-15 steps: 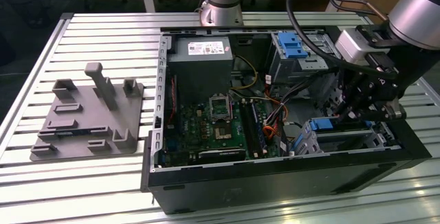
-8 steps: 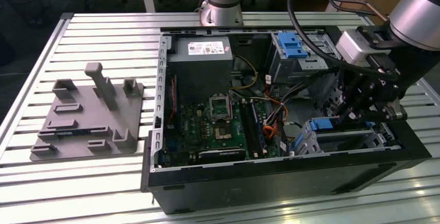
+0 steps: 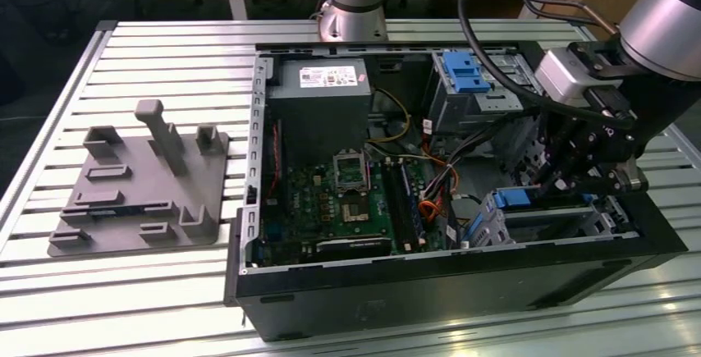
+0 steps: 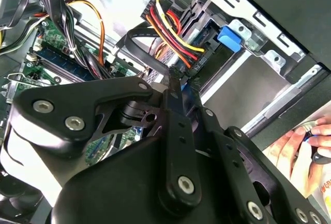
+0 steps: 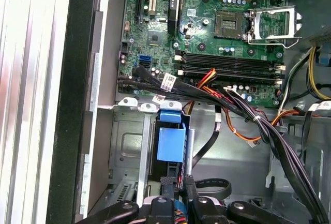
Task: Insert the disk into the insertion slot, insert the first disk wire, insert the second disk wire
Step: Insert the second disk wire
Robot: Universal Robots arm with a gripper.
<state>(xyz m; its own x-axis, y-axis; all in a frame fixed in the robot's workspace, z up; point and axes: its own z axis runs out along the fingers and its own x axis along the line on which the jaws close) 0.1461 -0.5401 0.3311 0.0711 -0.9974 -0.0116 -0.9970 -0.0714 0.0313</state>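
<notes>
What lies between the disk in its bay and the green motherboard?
In the first wrist view, a bundle of black cables with orange wires runs across between the disk and the motherboard.

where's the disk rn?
The disk sits in the insertion slot at the exterior view's right, in the case's near corner, right under the pincer, beside the motherboard.
</notes>
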